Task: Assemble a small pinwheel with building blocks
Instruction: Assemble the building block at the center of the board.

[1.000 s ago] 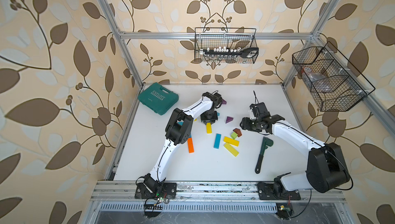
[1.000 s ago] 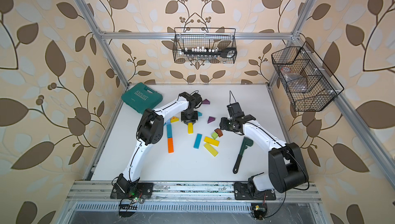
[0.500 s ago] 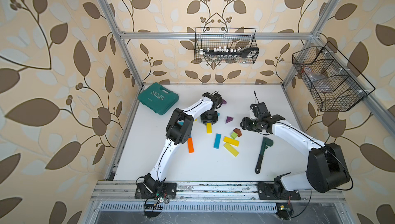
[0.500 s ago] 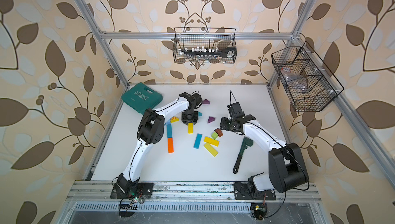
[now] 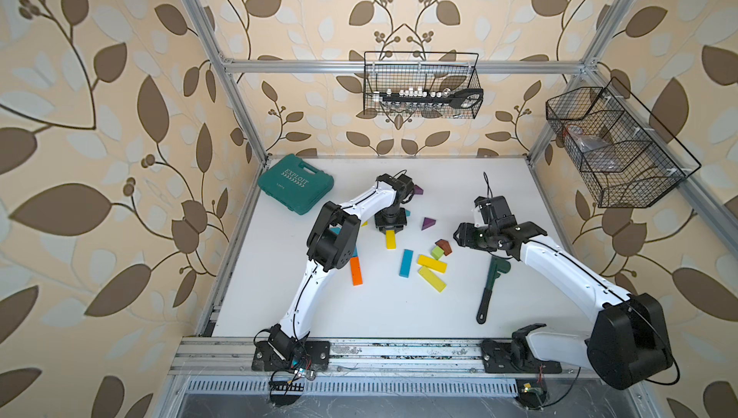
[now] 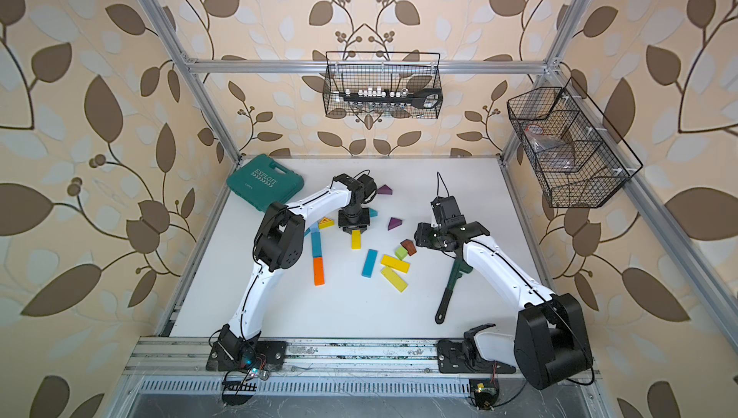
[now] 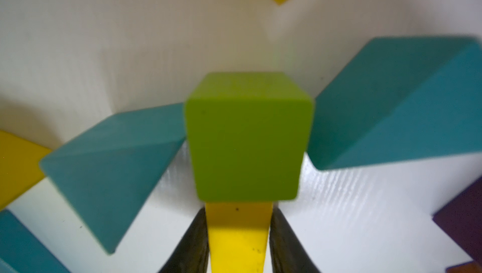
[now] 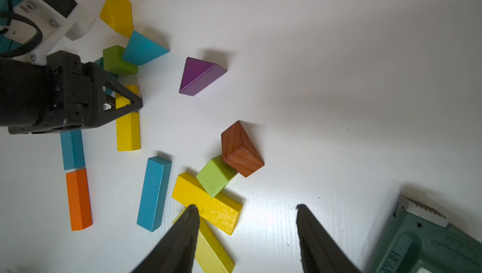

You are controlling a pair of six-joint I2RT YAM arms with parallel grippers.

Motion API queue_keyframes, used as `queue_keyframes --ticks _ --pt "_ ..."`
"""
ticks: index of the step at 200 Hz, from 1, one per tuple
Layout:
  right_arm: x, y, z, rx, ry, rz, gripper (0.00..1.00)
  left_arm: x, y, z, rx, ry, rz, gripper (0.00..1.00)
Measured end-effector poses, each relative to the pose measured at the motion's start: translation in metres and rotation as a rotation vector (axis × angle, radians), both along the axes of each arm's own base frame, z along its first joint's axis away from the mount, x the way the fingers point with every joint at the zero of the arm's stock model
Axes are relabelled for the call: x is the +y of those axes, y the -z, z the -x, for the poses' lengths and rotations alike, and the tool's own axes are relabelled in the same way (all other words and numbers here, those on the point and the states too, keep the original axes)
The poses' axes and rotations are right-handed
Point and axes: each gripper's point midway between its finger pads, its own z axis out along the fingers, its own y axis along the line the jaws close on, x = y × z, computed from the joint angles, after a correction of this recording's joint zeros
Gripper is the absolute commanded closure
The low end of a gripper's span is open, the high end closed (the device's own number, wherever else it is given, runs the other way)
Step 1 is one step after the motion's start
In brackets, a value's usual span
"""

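Note:
My left gripper (image 7: 238,211) points down at the table's back middle, also seen in both top views (image 5: 390,228) (image 6: 353,228). Its jaws are part open around the end of a yellow bar (image 7: 238,237) lying flat. That end butts against a green cube (image 7: 247,138), which has a teal wedge (image 7: 112,167) on one side and another teal wedge (image 7: 391,107) on the other. A yellow wedge (image 8: 117,12) lies just beyond. My right gripper (image 8: 246,207) hovers open and empty beside two yellow bars (image 5: 432,263), a light green cube (image 8: 215,175) and a brown wedge (image 8: 241,150).
Loose on the table are a purple wedge (image 5: 428,223), a blue bar (image 5: 406,262), an orange bar (image 5: 356,271) and a teal bar (image 6: 316,243). A dark green toy wrench (image 5: 492,288) lies under the right arm. A teal case (image 5: 295,183) sits back left.

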Motion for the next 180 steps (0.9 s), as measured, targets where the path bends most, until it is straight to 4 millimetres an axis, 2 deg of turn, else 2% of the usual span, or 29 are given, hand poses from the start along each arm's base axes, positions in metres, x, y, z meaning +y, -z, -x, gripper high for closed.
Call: queue_keyframes --ticks 31,61,85,99,115,153,180 --pt "0.000 0.000 0.001 0.004 0.002 -0.001 0.39 0.000 0.000 0.000 -0.002 -0.003 0.003 0.68" --pt "0.003 -0.004 0.003 -0.005 -0.002 -0.007 0.39 -0.003 -0.001 0.000 -0.002 -0.003 0.018 0.69" --pt "0.004 -0.005 0.004 -0.008 -0.004 -0.010 0.39 -0.003 -0.001 0.000 0.000 -0.003 0.023 0.67" --pt "0.004 -0.003 0.006 -0.003 -0.003 -0.009 0.39 -0.003 -0.001 0.000 0.000 -0.001 0.023 0.59" --pt "0.003 -0.001 0.007 0.003 -0.003 -0.007 0.39 -0.006 -0.002 -0.001 -0.001 -0.003 0.033 0.62" --pt "0.004 -0.001 0.008 0.005 -0.007 -0.006 0.39 -0.005 -0.002 -0.001 0.004 -0.008 0.042 0.61" --pt "0.017 0.000 0.015 0.013 -0.039 -0.001 0.39 -0.006 -0.004 -0.001 0.006 -0.008 0.051 0.59"
